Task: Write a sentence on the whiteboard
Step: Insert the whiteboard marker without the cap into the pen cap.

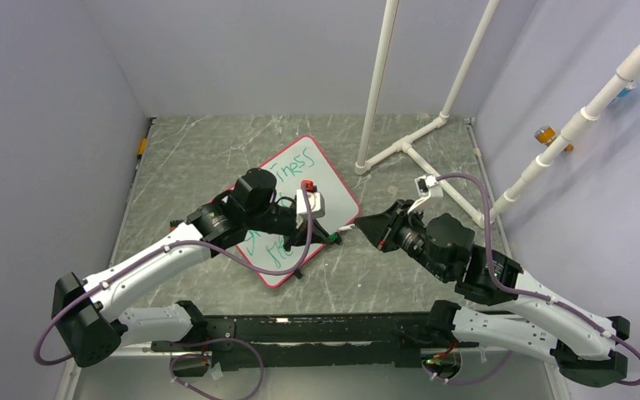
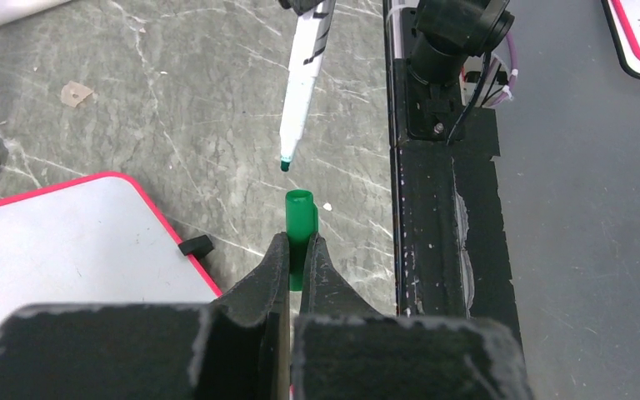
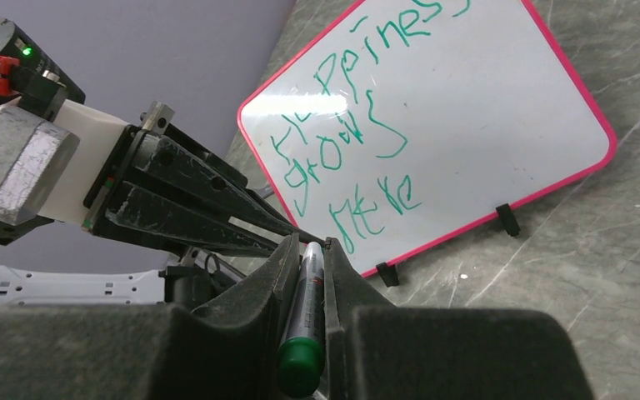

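Now left fingers point(image 2: 280, 265) pinch cap point(image 2: 300, 212); right fingers point(image 3: 287, 271), marker point(image 3: 310, 292).

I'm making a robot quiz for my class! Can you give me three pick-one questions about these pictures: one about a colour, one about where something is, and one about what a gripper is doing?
1. What colour is the sentence on the whiteboard?
A. Green
B. Blue
C. Black

2. Where is the marker tip?
A. Inside the cap
B. Just off the cap's open end, not touching it
C. Pressed on the whiteboard

3. What is the left gripper doing?
A. Open and empty
B. Shut on the cap
C. Shut on the whiteboard

Answers: 1 A, the right wrist view shows green words. 2 B, the left wrist view shows a gap between tip and cap. 3 B, both fingers pinch the cap.
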